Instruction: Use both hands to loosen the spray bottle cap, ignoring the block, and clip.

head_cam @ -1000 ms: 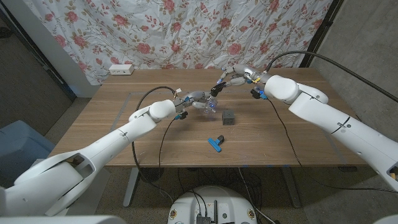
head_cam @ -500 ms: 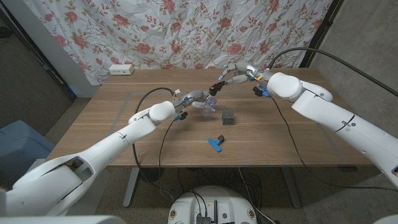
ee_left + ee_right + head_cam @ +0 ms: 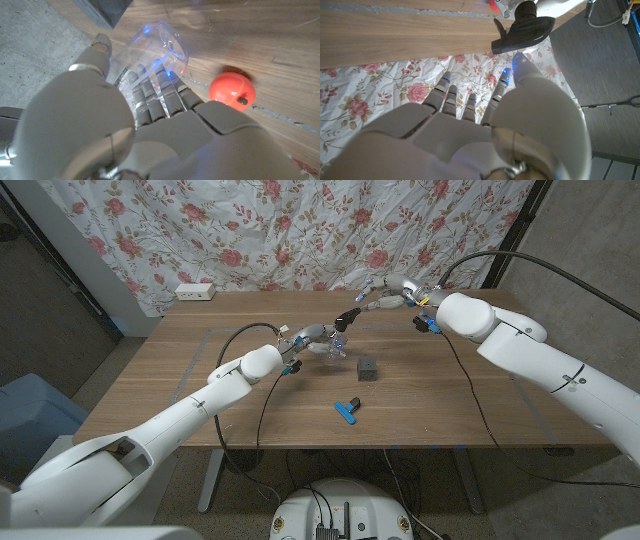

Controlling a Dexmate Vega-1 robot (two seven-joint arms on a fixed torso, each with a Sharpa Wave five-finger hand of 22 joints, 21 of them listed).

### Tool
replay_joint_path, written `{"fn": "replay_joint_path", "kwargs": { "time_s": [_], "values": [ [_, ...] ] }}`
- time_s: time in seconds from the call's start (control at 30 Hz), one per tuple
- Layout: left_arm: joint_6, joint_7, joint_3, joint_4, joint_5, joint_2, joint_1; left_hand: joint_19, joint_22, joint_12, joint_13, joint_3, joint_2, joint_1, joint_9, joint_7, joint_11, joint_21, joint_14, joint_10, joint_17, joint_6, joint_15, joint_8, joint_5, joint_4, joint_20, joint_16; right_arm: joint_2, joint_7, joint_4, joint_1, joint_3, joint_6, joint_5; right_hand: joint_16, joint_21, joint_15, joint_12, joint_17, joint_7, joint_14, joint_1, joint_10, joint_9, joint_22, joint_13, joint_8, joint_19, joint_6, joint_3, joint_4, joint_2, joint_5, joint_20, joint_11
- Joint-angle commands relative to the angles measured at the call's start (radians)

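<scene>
Midway, we see the left hand (image 3: 318, 338) gripping the clear spray bottle (image 3: 336, 348) near the counter's (image 3: 200, 370) middle, while the right hand (image 3: 372, 304) is open near its black cap (image 3: 348, 320); whether the cap has loosened we cannot tell.

One spray bottle (image 3: 337, 348), one block (image 3: 368, 367), one clip (image 3: 347, 409), one power strip (image 3: 195, 292)

glossy white arms (image 3: 190, 410), black cables (image 3: 262, 395), grey-jointed hands (image 3: 145, 120)
</scene>
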State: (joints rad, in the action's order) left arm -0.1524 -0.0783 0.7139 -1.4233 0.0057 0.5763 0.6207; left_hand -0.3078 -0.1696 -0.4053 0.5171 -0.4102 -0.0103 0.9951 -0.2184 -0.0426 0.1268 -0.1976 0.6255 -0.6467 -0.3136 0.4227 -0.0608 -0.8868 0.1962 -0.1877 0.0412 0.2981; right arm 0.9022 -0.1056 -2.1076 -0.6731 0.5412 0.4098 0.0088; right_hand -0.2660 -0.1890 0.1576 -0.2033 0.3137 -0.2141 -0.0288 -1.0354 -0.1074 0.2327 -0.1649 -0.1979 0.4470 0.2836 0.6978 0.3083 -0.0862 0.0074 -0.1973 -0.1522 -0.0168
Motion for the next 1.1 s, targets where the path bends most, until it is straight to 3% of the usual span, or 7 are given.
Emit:
{"fn": "replay_joint_path", "kwargs": {
  "time_s": [0.03,0.2,0.3,0.7,0.83,1.1],
  "values": [
    [0.006,0.024,-0.002,-0.004,0.004,-0.008,0.007,-0.011,-0.002,-0.009,0.004,-0.018,0.126,-0.106,0.0,0.003,0.021,-0.002,0.008,-0.034,-0.004,0.025,-0.1,-0.006,-0.001,0.011,0.022,0.005,0.025,0.055,-0.076,-0.036,-0.019,0.082,-0.034,-0.005,-0.008,0.01,-0.004,0.007,0.002,-0.017,0.089,-0.019,-0.004,-0.005,-0.003,-0.014,0.014,-0.008,-0.029,0.03,0.002,0.006,-0.016,-0.016],
    [0.011,0.036,-0.006,-0.003,-0.001,-0.016,0.01,-0.011,-0.002,-0.008,0.005,-0.017,0.126,-0.106,0.001,0.004,0.022,-0.002,0.008,-0.035,-0.005,0.024,-0.1,-0.006,-0.001,0.011,0.022,0.006,0.011,0.091,-0.087,-0.066,-0.042,0.088,-0.009,-0.012,-0.009,-0.001,-0.008,0.008,0.039,-0.041,0.176,-0.04,-0.008,-0.006,-0.002,-0.032,0.027,-0.033,-0.055,0.059,0.01,0.006,-0.022,-0.02],
    [0.012,0.04,-0.005,0.0,-0.001,-0.02,0.009,-0.011,-0.002,-0.006,0.005,-0.017,0.126,-0.105,0.001,0.005,0.024,-0.002,0.007,-0.03,-0.005,0.025,-0.101,-0.007,-0.001,0.011,0.022,0.006,0.015,0.101,-0.112,-0.054,-0.015,0.139,-0.05,-0.012,-0.009,0.002,-0.011,0.008,0.061,-0.046,0.215,-0.054,-0.009,-0.006,-0.002,-0.031,0.032,-0.02,-0.065,0.072,0.017,0.003,-0.029,-0.03],
    [0.012,0.052,-0.001,0.013,0.002,-0.031,0.0,-0.012,-0.002,-0.007,0.007,-0.017,0.126,-0.106,0.001,0.005,0.025,-0.001,0.008,-0.036,-0.006,0.025,-0.101,-0.008,-0.002,0.013,0.021,0.005,0.014,0.113,-0.125,-0.053,0.005,0.168,-0.076,-0.016,-0.008,0.007,-0.012,0.009,0.094,-0.067,0.317,-0.073,-0.011,-0.006,-0.001,-0.027,0.045,0.01,-0.103,0.102,0.005,0.004,-0.044,-0.04],
    [0.016,0.054,0.0,0.013,0.002,-0.033,0.0,-0.012,-0.002,-0.008,0.008,-0.017,0.126,-0.106,0.002,0.008,0.023,0.0,0.008,-0.037,-0.006,0.026,-0.101,-0.009,-0.002,0.014,0.022,0.005,0.013,0.109,-0.13,-0.048,0.014,0.185,-0.083,-0.012,0.001,0.018,-0.008,0.01,0.112,-0.063,0.388,-0.073,-0.013,-0.006,-0.001,-0.04,0.026,-0.001,-0.128,0.125,-0.002,0.006,-0.054,-0.044],
    [0.02,0.059,0.003,0.018,0.002,-0.039,-0.002,-0.012,-0.002,-0.008,0.009,-0.017,0.126,-0.109,0.002,0.006,0.024,0.0,0.01,-0.039,-0.005,0.027,-0.101,-0.011,-0.002,0.016,0.022,0.004,0.01,0.082,-0.124,-0.033,0.031,0.2,-0.077,-0.004,0.006,0.039,-0.005,0.01,0.13,-0.053,0.465,-0.073,-0.016,-0.006,-0.001,-0.052,0.001,-0.002,-0.153,0.151,-0.007,0.012,-0.06,-0.055]
  ]
}}
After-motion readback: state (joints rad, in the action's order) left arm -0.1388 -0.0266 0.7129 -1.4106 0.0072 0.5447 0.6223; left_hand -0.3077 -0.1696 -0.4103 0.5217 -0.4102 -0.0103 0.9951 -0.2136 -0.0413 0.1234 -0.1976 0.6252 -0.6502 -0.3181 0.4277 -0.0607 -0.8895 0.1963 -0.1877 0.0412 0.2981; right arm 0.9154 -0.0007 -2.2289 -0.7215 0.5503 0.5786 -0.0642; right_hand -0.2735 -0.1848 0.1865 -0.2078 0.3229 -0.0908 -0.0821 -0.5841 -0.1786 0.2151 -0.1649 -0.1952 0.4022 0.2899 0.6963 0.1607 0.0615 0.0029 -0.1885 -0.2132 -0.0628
